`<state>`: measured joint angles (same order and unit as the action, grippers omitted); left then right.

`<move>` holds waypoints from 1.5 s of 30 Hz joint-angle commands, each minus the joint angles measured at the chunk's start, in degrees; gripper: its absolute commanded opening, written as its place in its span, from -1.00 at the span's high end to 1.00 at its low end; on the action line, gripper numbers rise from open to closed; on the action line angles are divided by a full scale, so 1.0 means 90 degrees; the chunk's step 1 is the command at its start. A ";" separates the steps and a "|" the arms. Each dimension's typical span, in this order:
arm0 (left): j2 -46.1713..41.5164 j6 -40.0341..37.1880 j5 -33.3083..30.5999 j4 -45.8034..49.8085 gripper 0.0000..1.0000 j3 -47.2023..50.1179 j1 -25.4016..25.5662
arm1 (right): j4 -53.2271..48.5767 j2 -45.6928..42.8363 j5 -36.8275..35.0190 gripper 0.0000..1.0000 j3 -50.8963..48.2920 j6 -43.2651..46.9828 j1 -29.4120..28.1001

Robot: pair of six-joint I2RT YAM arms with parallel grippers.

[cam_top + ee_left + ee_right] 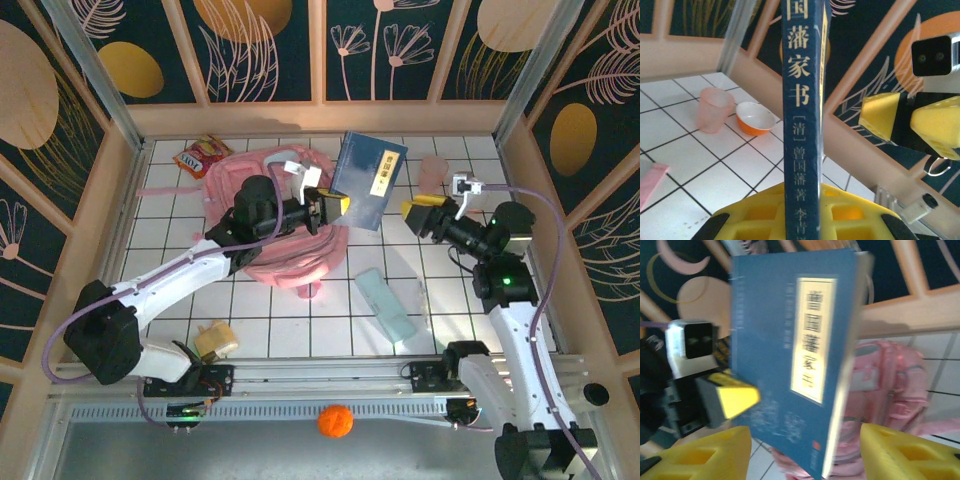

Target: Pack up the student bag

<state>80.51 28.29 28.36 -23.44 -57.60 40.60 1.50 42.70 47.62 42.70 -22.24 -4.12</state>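
Seen from above, the pale-pink student bag (300, 262) lies slumped on the white tiled table (450, 320), beneath and behind the left gripper (335, 207). That gripper's yellow fingers (750, 215) are clamped on the spine edge of a blue book (368, 178). The book stands upright between them, its spine facing the wrist camera. Just to the right of the book, the right gripper (413, 215) has its fingers spread wide apart, gripping nothing. From the right wrist, the bag shows beyond the book.

The white tiled table (300, 330) carries the student bag (300, 262), a snack packet (200, 157), a pale-green case (385, 305) and a pink cup (715, 109).
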 commanded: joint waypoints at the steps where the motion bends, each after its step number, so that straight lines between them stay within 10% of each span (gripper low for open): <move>1: -0.0013 0.0448 0.0850 -0.1364 1.00 -0.0017 -0.0003 | 0.0455 -0.0229 0.0246 -0.27 -0.0085 -0.0070 -0.0357; 18: 0.0271 0.1473 0.2097 -0.3154 0.96 0.0096 -0.0005 | 0.2714 0.0281 0.1217 -0.32 -0.0474 -0.1010 -0.0915; 20: 0.0291 0.1559 0.2003 -0.3279 0.90 0.0173 -0.0002 | 0.2710 0.0234 0.1171 -0.07 -0.0505 -0.0956 -0.0911; 23: 0.0289 0.1447 0.1903 -0.3095 0.70 0.0170 -0.0007 | 0.2668 0.0105 0.0945 0.99 -0.0525 -0.0836 -0.0886; 26: 0.0036 0.0504 0.1492 -0.2037 -0.18 0.0141 -0.0005 | 0.1063 -0.0162 0.0073 1.00 -0.0116 0.0344 -0.0830; 28: -0.0210 -0.0257 0.1134 -0.1311 -0.39 0.0136 -0.0007 | -0.0217 -0.0310 -0.0978 1.00 0.0274 0.1421 -0.0824; 35: -0.0702 -0.4350 0.0058 0.2704 -0.49 -0.0950 -0.0005 | -0.2350 -0.0078 -0.2416 1.00 0.1009 0.4009 -0.1056; 45: -0.1172 -0.6959 -0.0322 0.3386 -0.56 -0.0754 -0.0004 | -0.4166 0.0590 -0.4212 1.00 0.1618 0.7728 -0.2532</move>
<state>69.52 -25.12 26.63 3.27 -64.84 40.60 -31.24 48.80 15.53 55.94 33.10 -23.53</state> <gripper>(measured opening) 0.775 0.110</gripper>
